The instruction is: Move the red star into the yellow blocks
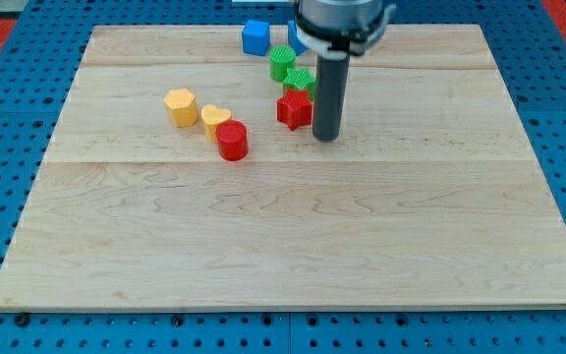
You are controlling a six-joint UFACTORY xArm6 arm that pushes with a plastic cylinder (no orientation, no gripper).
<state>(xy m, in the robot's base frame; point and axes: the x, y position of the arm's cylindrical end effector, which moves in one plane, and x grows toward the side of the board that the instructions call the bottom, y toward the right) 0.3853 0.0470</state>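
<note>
The red star (294,109) lies on the wooden board (293,236) near the view's top centre. My tip (326,136) stands just to the star's right, close to touching it. Two yellow blocks lie to the view's left: a yellow hexagon (180,106) and a yellow heart-like block (214,121). A red cylinder (232,141) touches the heart-like block on its lower right, between it and the star.
Two green blocks (282,62) (300,82) sit just above the red star, the lower one touching it. A blue cube (255,37) lies at the board's top edge; another blue block (294,35) is partly hidden behind the arm.
</note>
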